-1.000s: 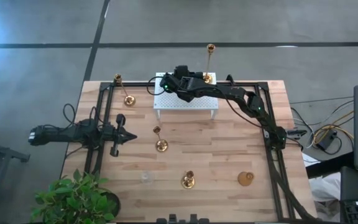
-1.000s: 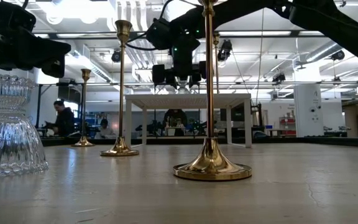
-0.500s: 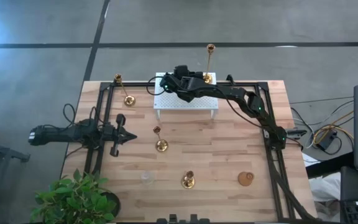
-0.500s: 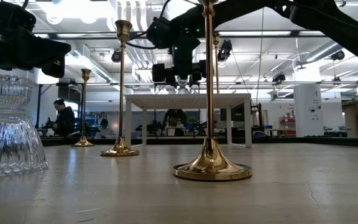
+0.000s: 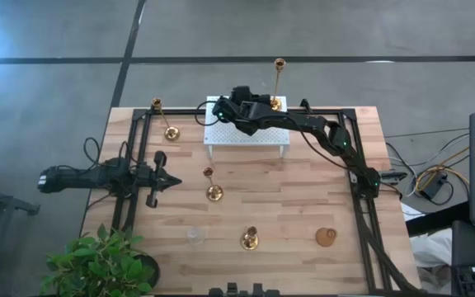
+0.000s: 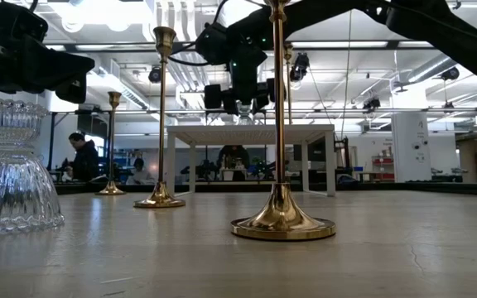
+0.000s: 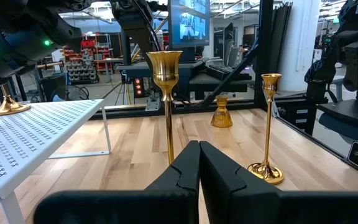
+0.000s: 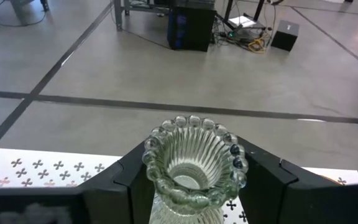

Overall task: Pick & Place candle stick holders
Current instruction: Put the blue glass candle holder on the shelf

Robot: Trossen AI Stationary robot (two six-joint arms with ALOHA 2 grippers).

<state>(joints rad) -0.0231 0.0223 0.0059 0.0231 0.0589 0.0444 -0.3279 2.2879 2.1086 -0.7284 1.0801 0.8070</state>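
A clear ribbed glass candle stick holder [image 8: 194, 162] stands upright over the middle of the far edge of the white perforated rack [image 5: 246, 136], between the fingers of my right gripper [image 5: 220, 110]. A tall brass holder [image 5: 276, 101] stands on the rack's far right part. On the table stand three stemmed brass holders [image 5: 171, 132] [image 5: 213, 193] [image 5: 249, 240], a squat amber glass one [image 5: 326, 237] and a second clear glass one [image 5: 194, 235]. My left gripper [image 5: 171, 181] waits shut at the table's left, holding nothing. My right gripper has the glass holder's cup [image 8: 166, 180], just under the beaded rim, between its two fingers, one on each side. The fingers [image 8: 263, 177] come nearly level, slanting a little downward, from the table's near side. The holder stays upright; its foot is below the picture's edge.
A black frame [image 5: 361, 165] runs along the table's left, right and far sides. A potted plant [image 5: 97, 264] stands at the near left corner. People sit in the room beyond the table [image 6: 81, 157]. Bare wood lies between the rack and the near holders.
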